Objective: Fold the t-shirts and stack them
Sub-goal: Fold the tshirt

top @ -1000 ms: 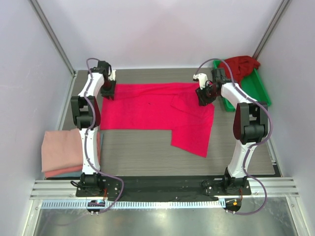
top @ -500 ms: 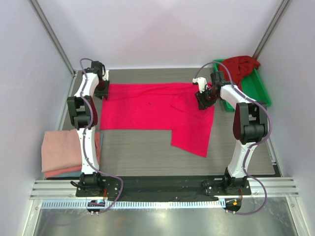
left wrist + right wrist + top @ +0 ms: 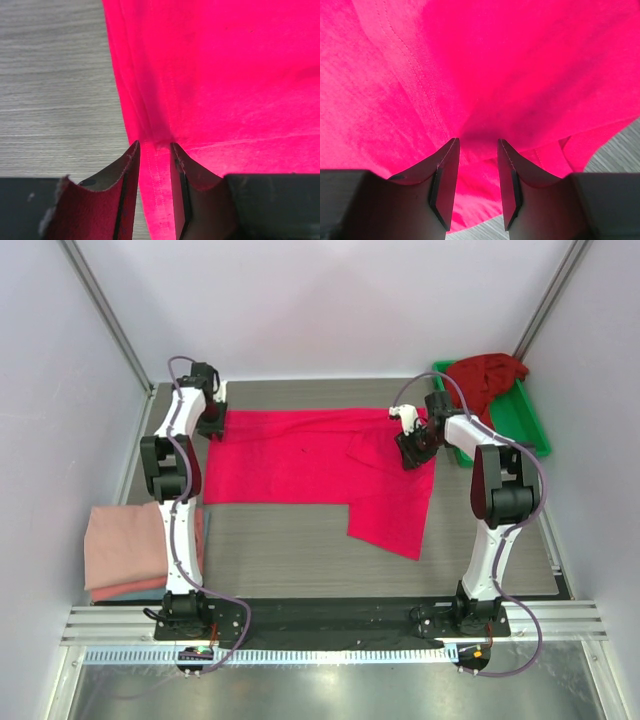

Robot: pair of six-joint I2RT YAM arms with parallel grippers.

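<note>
The room was evenly and brightly lit from overhead, with only faint, soft shadows under the arms. No glare showed on the table [image 3: 300, 540]. The overhead view was sharp. In both wrist views the dark finger pads [image 3: 125, 200] at 6 o'clock looked slightly soft.

My jaws are part open over the bright pinkish-red t-shirt [image 3: 320, 465], spread flat left of the green tray [image 3: 520, 415]; crimson t-shirt [image 3: 485, 375] bunched inside it; folded salmon-pink t-shirts [image 3: 125, 550] stacked far left.
</note>
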